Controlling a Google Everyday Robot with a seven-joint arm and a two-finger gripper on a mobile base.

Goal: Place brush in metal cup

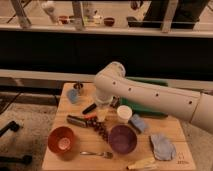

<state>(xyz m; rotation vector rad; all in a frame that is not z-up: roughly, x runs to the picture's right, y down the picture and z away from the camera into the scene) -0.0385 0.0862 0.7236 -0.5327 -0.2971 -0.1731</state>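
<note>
A wooden tabletop (172, 159) carries the lot, and one white arm (155, 97) reaches over it from the right, bending down at its rounded elbow. The claw (102, 115) hangs high over the middle of the tabletop, just right of the brush (89, 108). How far the claw is open cannot be told, nor whether it touches or holds anything. There is one brush, a slim black stick lying slantwise with its upper end towards the claw and its lower end towards the left. It lies outside the metal cup (79, 87), which stands upright near the far left corner, a little apart from the brush. Cups number three: the metal cup, a pale blue cup (73, 96) just in front of it to the left, and a white cup (124, 113) to the right of the claw. Bowls number two, both near the front edge: an orange bowl (62, 140) on the left and a purple bowl (122, 139) on the right. Between them lies one silver fork (96, 154). One thicker dark tool with red parts (77, 120) lies below the brush, and one dark cluster of grapes (101, 130) sits beside it. One blue sponge (137, 123), one grey-blue cloth (161, 146) and one green tray (150, 111) lie on the right side.
</note>
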